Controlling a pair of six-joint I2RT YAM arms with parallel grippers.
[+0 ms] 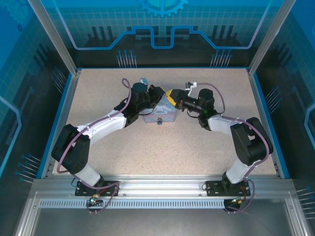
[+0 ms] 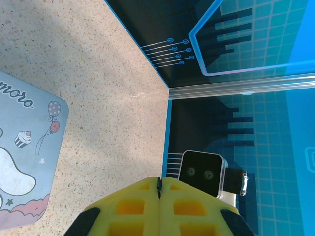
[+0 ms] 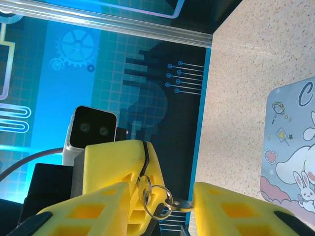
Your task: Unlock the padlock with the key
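The tin (image 2: 24, 162) lies at the left of the left wrist view, and on its lid I can read only "moro". The left gripper (image 2: 159, 186) is fully closed and seems to pinch the key (image 3: 183, 204), whose ring (image 3: 146, 189) hangs low in the middle of the right wrist view. The key looks thin, stiff, light and probably slippery, so its flat head is the best place to hold. The right gripper (image 3: 160, 209) stands half wide around it and apparently grips nothing.

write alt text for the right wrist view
A metal key ring dangles from the shut left claw, between the right claw's parted yellow fingers. A pale blue cartoon tin lies on the speckled table at right.
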